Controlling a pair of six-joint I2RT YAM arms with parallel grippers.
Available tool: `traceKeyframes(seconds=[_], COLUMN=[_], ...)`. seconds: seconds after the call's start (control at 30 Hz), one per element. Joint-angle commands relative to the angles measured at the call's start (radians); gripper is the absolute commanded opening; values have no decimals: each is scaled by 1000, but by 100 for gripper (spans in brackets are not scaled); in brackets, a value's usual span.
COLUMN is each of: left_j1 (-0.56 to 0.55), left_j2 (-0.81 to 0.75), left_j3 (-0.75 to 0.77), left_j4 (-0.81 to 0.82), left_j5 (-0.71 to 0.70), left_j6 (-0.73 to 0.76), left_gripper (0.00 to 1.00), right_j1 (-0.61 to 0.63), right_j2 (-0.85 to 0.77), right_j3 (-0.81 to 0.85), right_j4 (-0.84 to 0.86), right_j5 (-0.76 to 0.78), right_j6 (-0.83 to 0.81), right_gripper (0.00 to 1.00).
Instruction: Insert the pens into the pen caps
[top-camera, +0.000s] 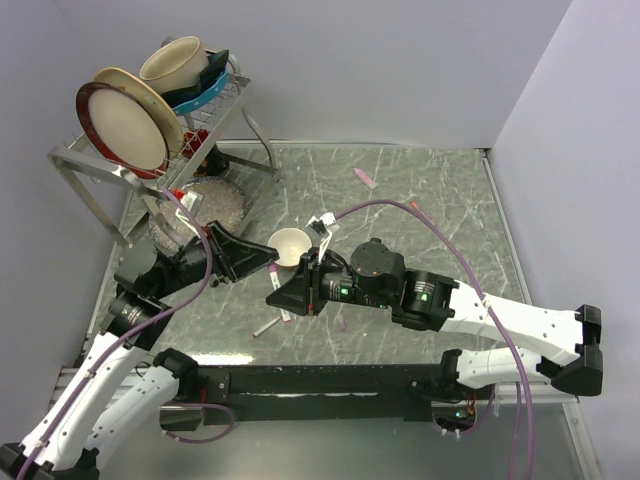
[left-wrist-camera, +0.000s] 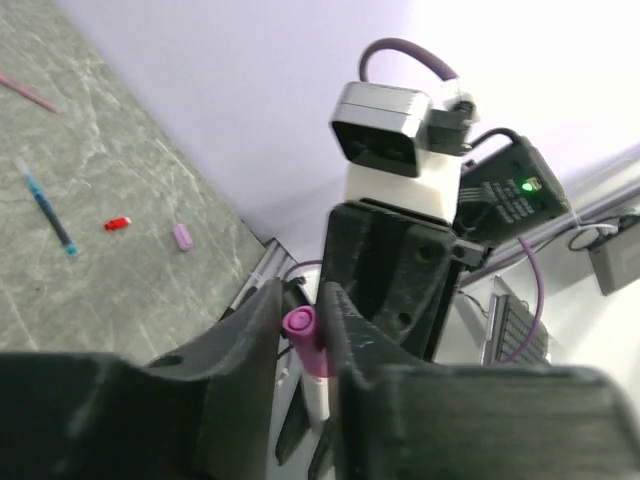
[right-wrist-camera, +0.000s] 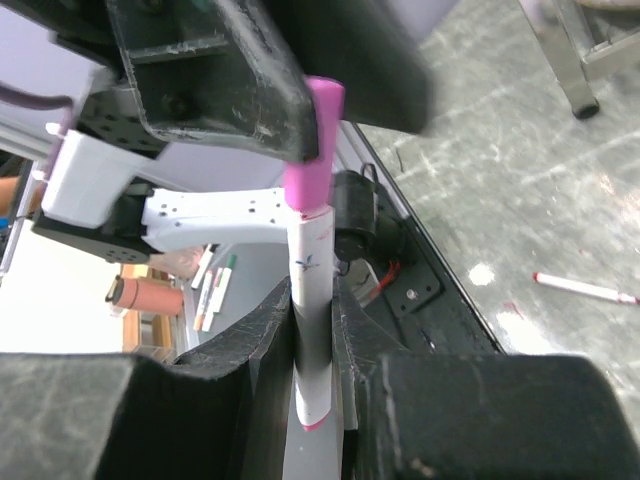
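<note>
1. The left gripper has its two fingers closing in on either side of a pink cap. It is not yet closed on the cap.
2. The right gripper is clamped on the barrel of a white pen, which stands upright between the fingers in that wrist view.
3. The pink cap sits on the top end of this pen, in line with the barrel. The right gripper holds the barrel, the left is closing on the cap, and the two face each other tip to tip above the table.
4. Seen from above, that meeting point lies just in front of a small cream bowl, near the middle of the marbled surface.
5. Other pieces lie loose on the table:
   - A blue pen lies near a red cap and a lilac cap, and none of the three touch.
   - A pink pen lies toward the far side.
   - A loose white pen lies near the front edge, just beside the right gripper.
6. A dish rack stands at the far left corner, carrying plates and a cup.
</note>
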Motion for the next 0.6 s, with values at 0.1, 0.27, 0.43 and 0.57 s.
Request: traceKeyframes(seconds=[0.1,0.27,0.43,0.57], left_j1=[-5,-8,-13,-29], left_j2=[0,-80,-97,-98], left_j3=[-8,-117,-212,-266], left_j4=[90,184,222,302], left_j5=[63,51,66,89], left_j6=[-52,-145,-234,-293], left_gripper=[1,1,1,1], right_j1=[9,-22,-49,-74], right_j2=[-14,11,29,51], right_j3=[37,108,168,244], right_j4=[33,79,107,116], right_j5=[17,74,100,121], right_j6=[2,-7,-65,-107], right_gripper=[0,0,0,0])
